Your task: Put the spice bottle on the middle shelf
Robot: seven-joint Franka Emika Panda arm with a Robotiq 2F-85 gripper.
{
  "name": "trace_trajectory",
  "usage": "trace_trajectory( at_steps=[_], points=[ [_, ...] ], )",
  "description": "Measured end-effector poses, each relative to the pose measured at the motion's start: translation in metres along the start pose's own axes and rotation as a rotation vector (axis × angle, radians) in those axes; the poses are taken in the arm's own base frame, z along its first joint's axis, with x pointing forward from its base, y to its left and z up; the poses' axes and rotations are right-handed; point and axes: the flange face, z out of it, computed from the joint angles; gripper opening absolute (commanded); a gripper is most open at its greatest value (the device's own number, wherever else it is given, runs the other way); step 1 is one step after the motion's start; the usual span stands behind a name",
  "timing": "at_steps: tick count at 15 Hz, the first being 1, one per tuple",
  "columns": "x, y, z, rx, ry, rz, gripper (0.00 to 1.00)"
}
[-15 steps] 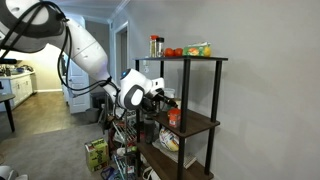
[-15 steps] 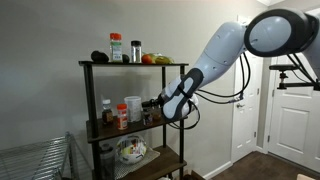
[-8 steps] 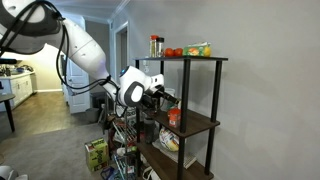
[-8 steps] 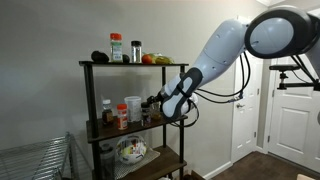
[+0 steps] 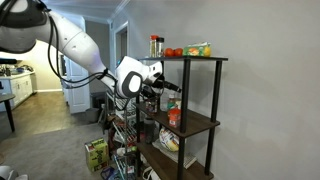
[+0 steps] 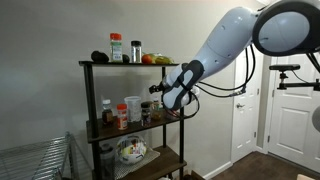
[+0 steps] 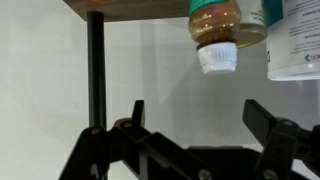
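The spice bottle (image 6: 116,47), white-capped with a reddish body, stands on the middle shelf next to a brown-orange jar (image 6: 136,50); it also shows in an exterior view (image 5: 152,46). My gripper (image 6: 156,92) is open and empty. It hangs at the shelf's front, between the top board and the middle shelf (image 6: 150,127), also seen in an exterior view (image 5: 170,88). The wrist view stands upside down. There my open fingers (image 7: 196,115) frame bare wall, with a wooden board (image 7: 140,8) beyond them.
The middle shelf (image 5: 203,124) holds a red white-capped jar (image 6: 122,115), a white container (image 6: 133,108) and dark jars. The wrist view shows a white-capped bottle (image 7: 215,35), a white-labelled container (image 7: 295,40) and a black post (image 7: 96,70). A door (image 6: 290,110) stands nearby.
My gripper has risen from about the height of the middle-shelf jars to midway between the middle and top boards. It stays open and empty.
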Motion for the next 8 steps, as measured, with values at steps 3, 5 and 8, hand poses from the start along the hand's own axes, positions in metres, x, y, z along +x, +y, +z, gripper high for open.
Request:
trace_trajectory(
  at_steps=[3,5,8],
  points=[
    [0.002,-0.006,-0.012,-0.001,0.011,-0.018,1.0],
    [-0.001,-0.011,-0.021,0.006,0.006,-0.025,1.0],
    [-0.017,-0.014,-0.039,0.02,-0.032,-0.018,1.0]
  ],
)
